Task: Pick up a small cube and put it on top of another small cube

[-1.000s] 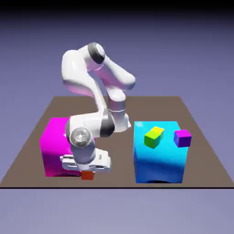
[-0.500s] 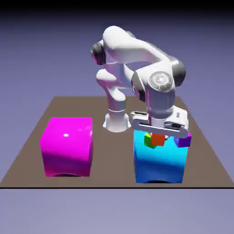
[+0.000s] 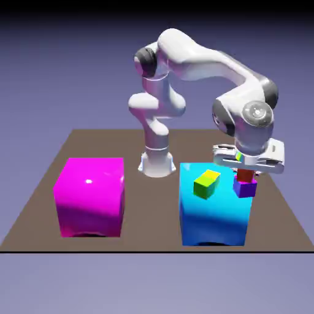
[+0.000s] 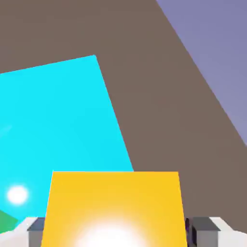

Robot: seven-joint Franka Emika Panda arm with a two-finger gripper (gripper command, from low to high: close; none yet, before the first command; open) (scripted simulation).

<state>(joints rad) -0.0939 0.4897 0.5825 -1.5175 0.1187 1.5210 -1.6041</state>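
A brown tabletop [image 3: 153, 227] spans the scene, its straight front edge closest to the exterior camera. Near that edge stand two large blocks, well apart: a glossy magenta block [image 3: 92, 199] on the exterior view's left and a bright blue block [image 3: 214, 214] on the right. A yellow-green cube [image 3: 205, 186] shows against the upper part of the blue block, its top face catching yellow light. To its right, a small purple cube [image 3: 245, 187] overlaps the block's upper right corner in the picture; what it rests on cannot be told from this angle.

The small orange cube [image 3: 245, 175] sits directly above the purple one, between the fingers of the white gripper [image 4: 123, 232]. The hand is released: in the hand view, a narrow dark gap separates the cube's right side from the grey fingertip [image 4: 205, 231], while the cube's yellow-orange top partly covers the left one. A glare spot whitens that top face.

Behind, the arm [image 3: 208, 61] arches down from the exterior view's middle toward the right, rising from its white base [image 3: 157, 164] at the table's far side. A plain blue-violet backdrop [image 3: 49, 80] fills the distance, darkening to black at the top.
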